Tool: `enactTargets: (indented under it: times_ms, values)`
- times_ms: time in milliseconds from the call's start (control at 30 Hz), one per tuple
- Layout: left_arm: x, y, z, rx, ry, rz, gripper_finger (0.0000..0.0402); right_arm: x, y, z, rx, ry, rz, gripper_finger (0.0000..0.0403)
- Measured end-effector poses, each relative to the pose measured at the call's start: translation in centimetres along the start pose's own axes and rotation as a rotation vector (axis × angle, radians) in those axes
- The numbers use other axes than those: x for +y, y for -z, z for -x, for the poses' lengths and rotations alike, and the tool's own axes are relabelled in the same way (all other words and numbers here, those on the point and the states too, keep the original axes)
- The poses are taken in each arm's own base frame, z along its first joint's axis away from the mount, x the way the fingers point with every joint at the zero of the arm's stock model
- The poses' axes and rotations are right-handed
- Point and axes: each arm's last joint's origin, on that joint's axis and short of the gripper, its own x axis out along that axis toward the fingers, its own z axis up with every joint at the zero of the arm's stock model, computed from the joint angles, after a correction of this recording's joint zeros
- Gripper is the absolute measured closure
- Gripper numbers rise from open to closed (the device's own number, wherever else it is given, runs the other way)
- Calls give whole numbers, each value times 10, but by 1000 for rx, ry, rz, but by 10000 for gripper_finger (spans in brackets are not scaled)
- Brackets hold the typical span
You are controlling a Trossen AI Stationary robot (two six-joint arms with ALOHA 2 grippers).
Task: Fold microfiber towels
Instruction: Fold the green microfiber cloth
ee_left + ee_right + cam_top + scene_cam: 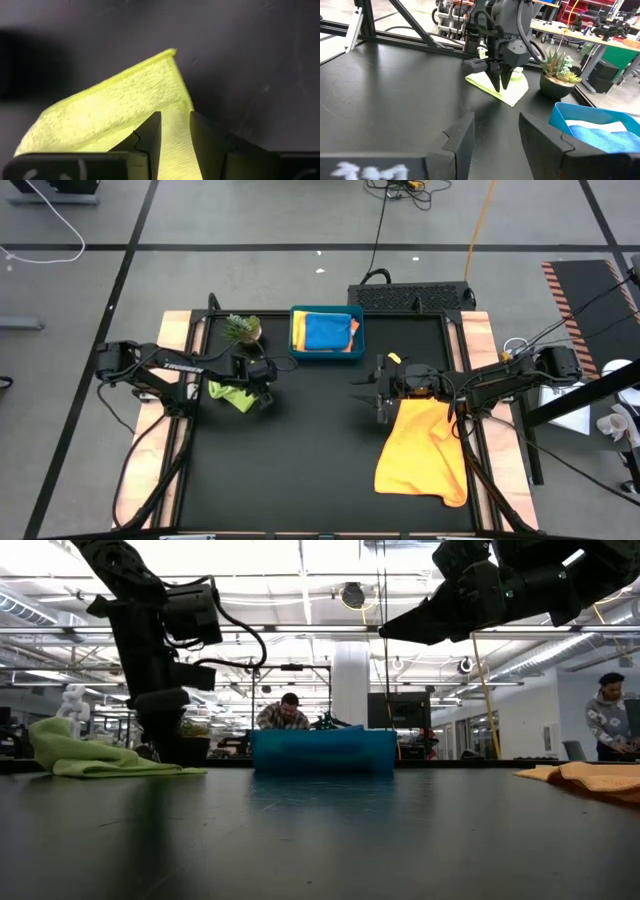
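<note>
**Green towel not pinched, orange one just lying there**

Only visible up close from the left wrist: left gripper (175, 145) open just over a fuzzy fold of the lime towel (120, 105). From above, just a crumpled green lump beside the plant (242, 328). Right gripper (495, 135) raised off the table, fingers spread and empty, by the rumpled orange towel (422, 450). Blue towel (326, 332) folded in the rigid teal tray (296, 352). Nothing blocking the table (300, 450).

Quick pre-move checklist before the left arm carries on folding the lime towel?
1. Left hand closed on the lime green towel: not ok, its fingers are still open above it.
2. Towel lying flat: not ok, bunched.
3. Right hand empty and open, above the table: ok.
4. Orange towel out of the way: ok, on the right side.
5. Potted plant close behind the left hand: not ok.
</note>
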Motion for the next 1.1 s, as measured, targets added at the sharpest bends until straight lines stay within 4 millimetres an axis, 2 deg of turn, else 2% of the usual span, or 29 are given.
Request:
enactTargets:
  times_ms: [300,533,733,1100]
  values:
    - [1,6,-3,28,-16,30,237,0,0,0,0,0,0,257]
    - [-1,2,-3,-4,35,57,199,1,4,-3,19,-3,1,257]
    - [-1,-2,-3,-44,28,61,193,2,9,-9,25,-4,1,257]
    - [4,4,-5,11,-35,90,192,3,12,-13,22,-4,-3,257]
